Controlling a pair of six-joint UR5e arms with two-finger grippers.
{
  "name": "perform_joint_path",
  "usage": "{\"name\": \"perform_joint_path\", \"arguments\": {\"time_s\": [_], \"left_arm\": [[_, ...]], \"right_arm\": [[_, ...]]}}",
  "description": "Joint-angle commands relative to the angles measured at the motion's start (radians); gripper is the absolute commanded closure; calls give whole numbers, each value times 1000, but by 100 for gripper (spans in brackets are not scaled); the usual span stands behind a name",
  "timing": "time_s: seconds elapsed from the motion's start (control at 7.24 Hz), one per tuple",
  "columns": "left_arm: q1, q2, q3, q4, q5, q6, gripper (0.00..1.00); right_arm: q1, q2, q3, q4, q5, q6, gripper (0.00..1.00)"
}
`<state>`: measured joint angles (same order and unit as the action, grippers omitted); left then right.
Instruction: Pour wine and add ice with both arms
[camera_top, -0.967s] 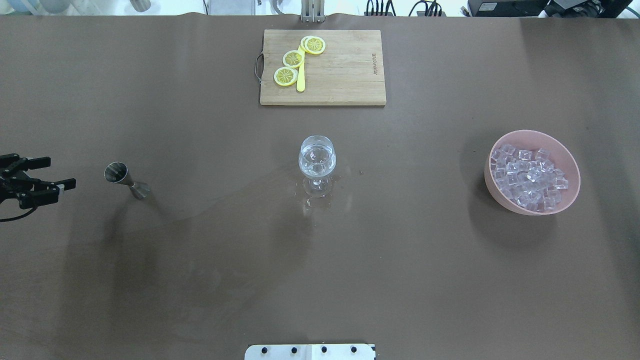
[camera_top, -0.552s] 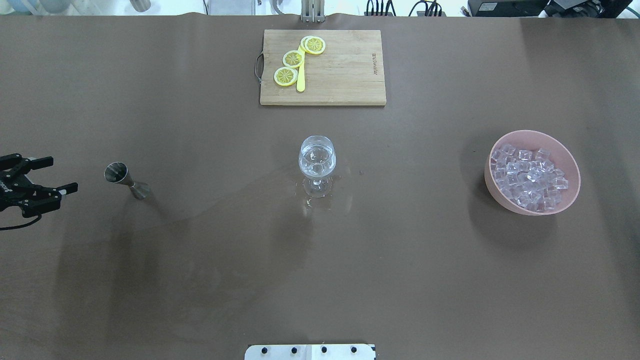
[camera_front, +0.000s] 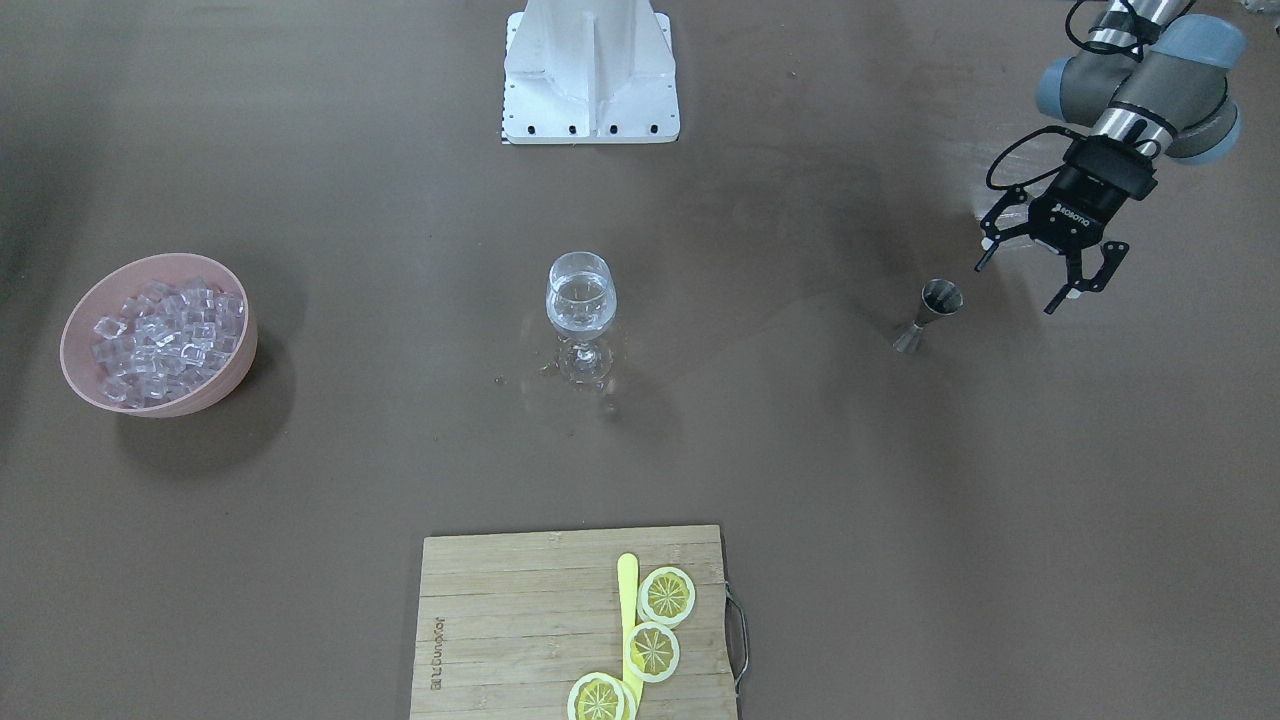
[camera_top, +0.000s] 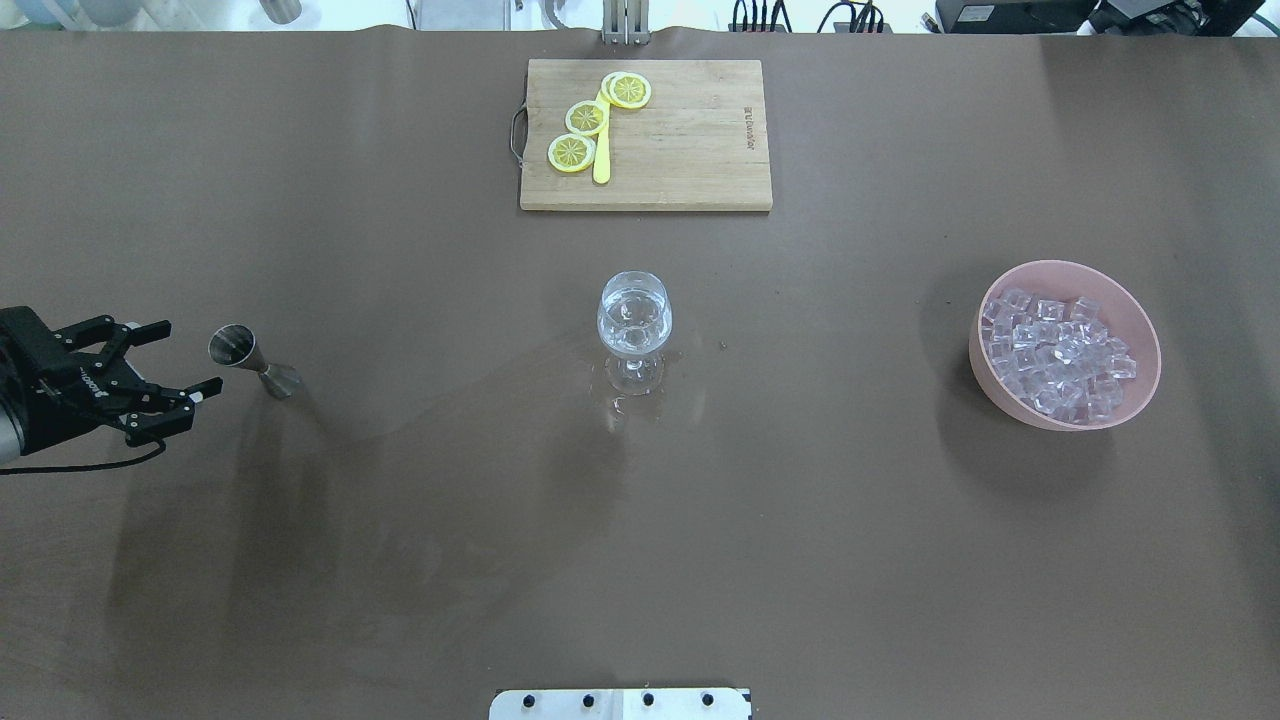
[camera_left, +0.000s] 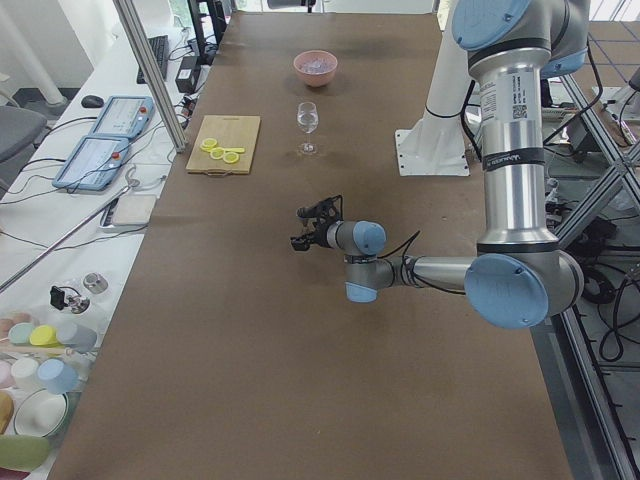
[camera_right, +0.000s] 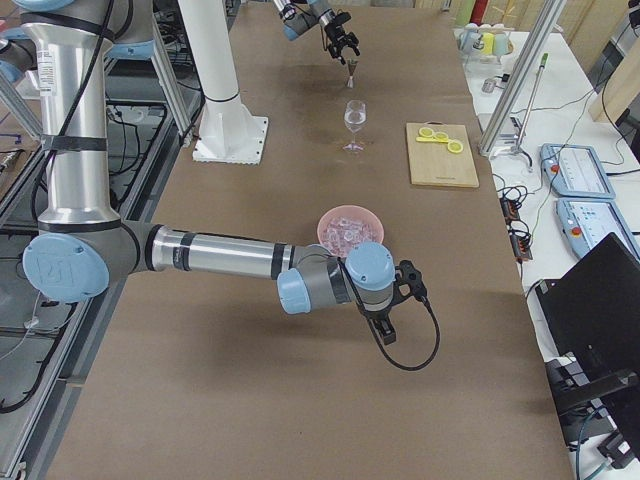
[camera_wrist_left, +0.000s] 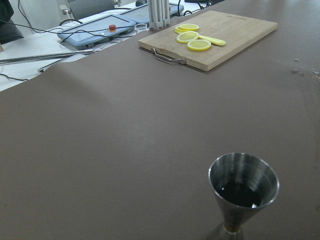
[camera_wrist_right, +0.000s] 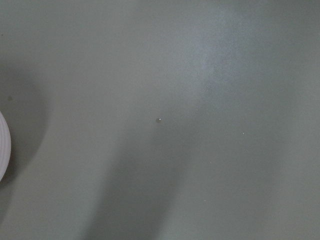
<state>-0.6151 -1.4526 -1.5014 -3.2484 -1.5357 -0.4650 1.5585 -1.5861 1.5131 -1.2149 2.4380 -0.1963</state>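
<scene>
A clear wine glass (camera_top: 633, 322) stands mid-table, also in the front view (camera_front: 581, 300), and holds a little clear wine; wet drops lie round its foot. A pink bowl (camera_top: 1120, 405) at the right is full of ice cubes (camera_top: 1058, 350). A steel jigger (camera_top: 250, 358) stands at the left and fills the lower left wrist view (camera_wrist_left: 242, 192). My left gripper (camera_top: 190, 355) is open and empty, just left of the jigger, apart from it; it also shows in the front view (camera_front: 1015, 288). My right gripper (camera_right: 388, 322) shows only in the exterior right view, near the bowl; it is open.
A wooden cutting board (camera_top: 690, 150) with three lemon slices (camera_top: 585, 118) and a yellow tool lies at the far middle. The white base block (camera_front: 590, 70) stands at the robot's side. Bare brown table surrounds the glass.
My left gripper has moved right, toward the jigger, and stays open. The glass, bowl and jigger have not moved.
</scene>
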Motion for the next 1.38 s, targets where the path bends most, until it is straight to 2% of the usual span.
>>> {"name": "perform_joint_path", "arguments": {"time_s": [0.0, 0.83, 0.97, 1.1, 1.24], "left_arm": [[29, -22, 26, -1, 16, 2, 3], [35, -127, 107, -5, 14, -6, 5], [35, -134, 104, -7, 12, -11, 31], [35, -134, 102, -16, 5, -36, 70], [35, -131, 96, -27, 2, -72, 98]], "right_arm": [[0, 0, -2, 0, -1, 0, 0], [2, -14, 5, 0, -1, 0, 0], [2, -14, 7, 0, -1, 0, 0], [2, -14, 7, 0, -1, 0, 0], [3, -14, 9, 0, -1, 1, 0]]}}
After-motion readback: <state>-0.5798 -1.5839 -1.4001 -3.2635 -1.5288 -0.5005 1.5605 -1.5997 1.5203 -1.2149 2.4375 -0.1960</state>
